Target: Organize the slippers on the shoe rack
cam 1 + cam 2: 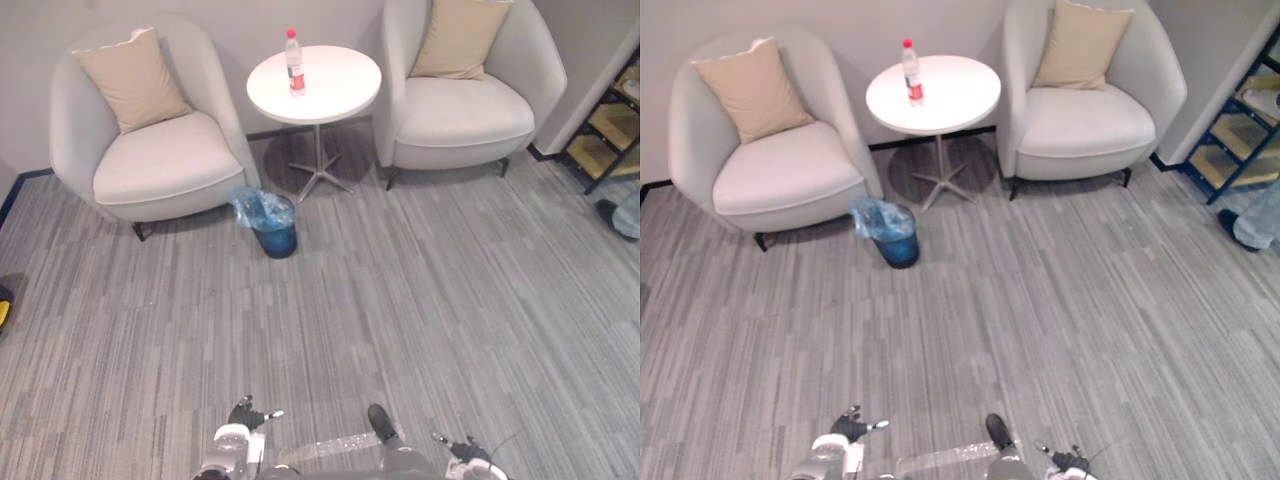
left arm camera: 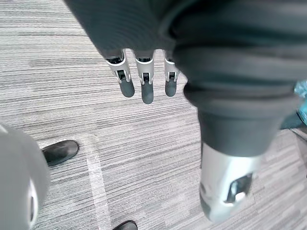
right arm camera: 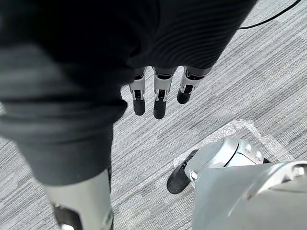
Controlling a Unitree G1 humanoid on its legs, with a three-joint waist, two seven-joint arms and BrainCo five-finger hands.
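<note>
A: From the head views, where is the shoe rack (image 1: 612,140)?
B: At the far right by the wall, well apart from the robot. A pale slipper (image 1: 1262,100) seems to lie on a shelf; the rest of the rack is cut off.
A: And the room?
B: Two armchairs (image 1: 150,130) flank a round table (image 1: 314,84) with a bottle (image 1: 295,62); a blue bin (image 1: 272,222) stands on the floor.
A: Left wrist view?
B: The left hand (image 2: 144,76) hangs over carpet, fingers straight, holding nothing.
A: Right wrist?
B: The right hand (image 3: 160,91) likewise, relaxed and empty, probably because nothing is within reach.
</note>
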